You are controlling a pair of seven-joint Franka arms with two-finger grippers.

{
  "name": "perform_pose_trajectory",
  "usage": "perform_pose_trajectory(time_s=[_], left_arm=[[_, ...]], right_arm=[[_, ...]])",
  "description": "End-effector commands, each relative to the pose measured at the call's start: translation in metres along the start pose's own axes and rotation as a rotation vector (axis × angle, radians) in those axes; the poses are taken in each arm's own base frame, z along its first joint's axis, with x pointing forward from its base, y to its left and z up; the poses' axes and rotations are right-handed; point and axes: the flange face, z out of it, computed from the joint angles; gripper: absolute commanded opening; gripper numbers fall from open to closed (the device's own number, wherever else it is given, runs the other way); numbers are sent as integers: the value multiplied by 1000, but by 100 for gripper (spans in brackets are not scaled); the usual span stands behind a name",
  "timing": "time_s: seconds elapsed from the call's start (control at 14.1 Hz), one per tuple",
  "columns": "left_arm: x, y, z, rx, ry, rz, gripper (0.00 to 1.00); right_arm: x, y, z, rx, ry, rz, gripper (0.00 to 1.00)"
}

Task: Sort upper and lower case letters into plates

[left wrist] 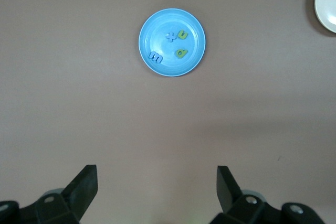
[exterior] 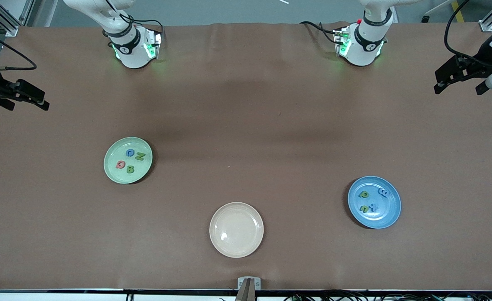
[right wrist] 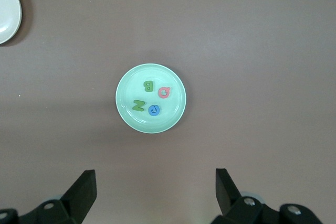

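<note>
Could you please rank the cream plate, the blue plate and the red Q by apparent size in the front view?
1. Cream plate and blue plate: look alike, so I won't rank them.
2. Red Q: far smaller.

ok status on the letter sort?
Left gripper, right gripper open, parked at table ends. Capitals in green plate, lowercase in blue plate. Cream plate empty.

even overhead light (soft shadows)

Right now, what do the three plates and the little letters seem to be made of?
Green plate, blue plate and cream plate: smooth, faintly glossy, likely plastic or glazed ceramic; the cream one shows a highlight. Letters such as the red Q and blue m: matte and chunky, probably foam or wood.
</note>
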Motion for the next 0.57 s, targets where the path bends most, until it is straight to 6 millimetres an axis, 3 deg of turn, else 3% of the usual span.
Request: perform_pose_trajectory(time_s=[0.0, 0.5], left_arm=[[3, -1, -3, 2, 4, 9, 100], [7, 0, 3, 6, -8, 10, 100]], right_arm=[[0, 2, -1, 10, -22, 5, 100], [1, 9, -2, -26, -2, -23, 100]])
